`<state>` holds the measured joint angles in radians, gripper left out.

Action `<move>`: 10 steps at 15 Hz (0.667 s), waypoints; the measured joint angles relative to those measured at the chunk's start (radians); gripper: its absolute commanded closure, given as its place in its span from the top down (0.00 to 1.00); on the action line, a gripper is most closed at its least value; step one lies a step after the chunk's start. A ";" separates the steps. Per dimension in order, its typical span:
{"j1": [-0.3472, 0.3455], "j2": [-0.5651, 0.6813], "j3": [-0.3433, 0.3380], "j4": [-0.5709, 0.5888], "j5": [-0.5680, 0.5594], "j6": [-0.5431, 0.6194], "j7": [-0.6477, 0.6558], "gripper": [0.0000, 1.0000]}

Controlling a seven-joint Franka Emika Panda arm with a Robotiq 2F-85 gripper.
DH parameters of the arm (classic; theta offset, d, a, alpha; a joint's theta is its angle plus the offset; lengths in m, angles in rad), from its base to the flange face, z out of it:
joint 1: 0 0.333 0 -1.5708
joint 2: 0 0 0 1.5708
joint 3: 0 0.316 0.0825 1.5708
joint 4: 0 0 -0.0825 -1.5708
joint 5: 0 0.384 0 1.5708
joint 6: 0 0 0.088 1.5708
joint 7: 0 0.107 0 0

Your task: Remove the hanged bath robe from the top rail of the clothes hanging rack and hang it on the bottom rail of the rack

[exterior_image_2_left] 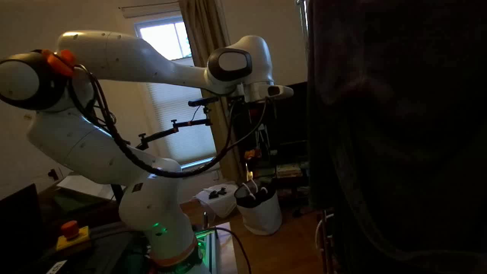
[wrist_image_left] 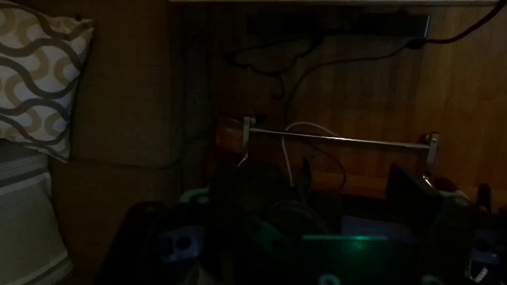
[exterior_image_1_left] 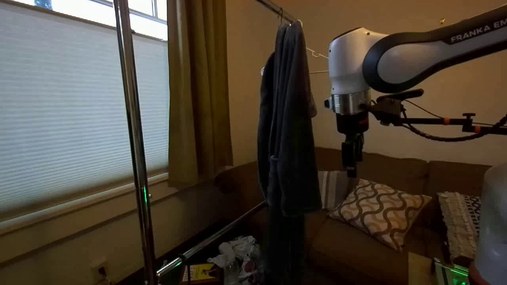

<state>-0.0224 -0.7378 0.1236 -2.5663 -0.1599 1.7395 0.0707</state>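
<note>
Where the bath robe (exterior_image_1_left: 293, 130) hangs: from the top rail (exterior_image_1_left: 269, 6) of the rack (exterior_image_1_left: 134, 118), in an exterior view; the bottom rail (exterior_image_1_left: 222, 232) runs lower down, partly hidden by the robe.
White hanger (exterior_image_1_left: 317, 54): shown in an exterior view, just beside the robe.
Dark cloth (exterior_image_2_left: 399, 133): fills the right side of an exterior view, too dim for detail.
Red button (exterior_image_2_left: 70, 229) and white basket (exterior_image_2_left: 262, 217): shown only in an exterior view, the basket standing on the floor (exterior_image_2_left: 285, 247).
Black hanger (wrist_image_left: 273, 72): in the wrist view alone, lying on the floor near a chrome bar (wrist_image_left: 340, 138); whether that bar is the bottom rail I cannot tell.
Patterned cushion (exterior_image_1_left: 380, 209): on the sofa (exterior_image_1_left: 400, 166) in an exterior view, and in the wrist view too.
Arm (exterior_image_1_left: 420, 63): stretched out high in both exterior views, bent downward at the wrist.
Gripper (exterior_image_1_left: 353, 168): pointing straight down, beside the robe and apart from it.
Fingers (wrist_image_left: 414, 194): spread apart, as the wrist view shows.
</note>
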 measured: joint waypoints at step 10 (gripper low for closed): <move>0.037 0.029 0.060 0.066 0.051 0.142 0.164 1.00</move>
<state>0.0148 -0.7091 0.1840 -2.5002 -0.1089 1.8820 0.2352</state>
